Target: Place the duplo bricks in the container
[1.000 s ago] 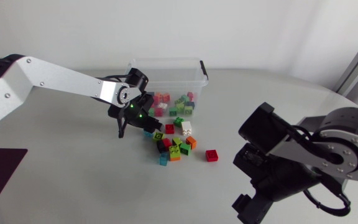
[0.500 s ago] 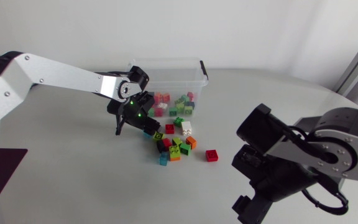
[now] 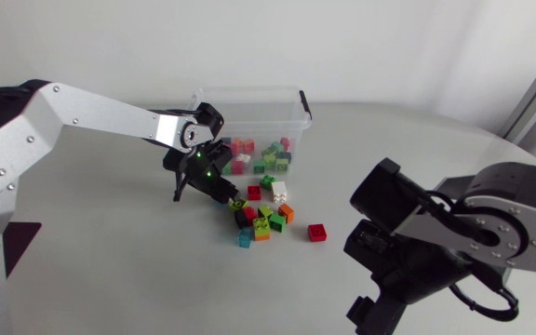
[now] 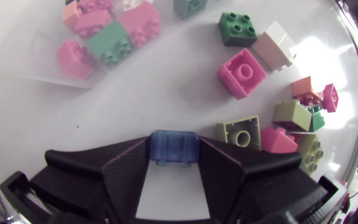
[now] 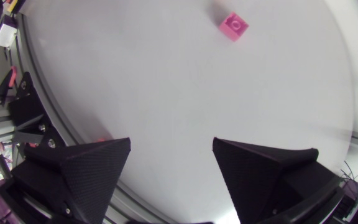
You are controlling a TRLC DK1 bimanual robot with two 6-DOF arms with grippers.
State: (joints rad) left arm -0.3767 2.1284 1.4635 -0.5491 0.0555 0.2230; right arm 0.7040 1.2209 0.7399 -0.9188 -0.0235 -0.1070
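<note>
Left end effector (image 4: 174, 163) clamped on translucent blue brick (image 4: 174, 147); some bricks (image 3: 270, 154) inside clear plastic container (image 3: 249, 104); multicoloured pile (image 3: 266, 216) left on tabletop (image 3: 138, 279). Right end effector (image 5: 171, 155) spread, empty.

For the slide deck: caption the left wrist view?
Left tool shut on a blue brick, bricks scattered ahead.

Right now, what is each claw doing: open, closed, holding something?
Left gripper: shut on a blue brick.
Right gripper: open, holding nothing.
</note>
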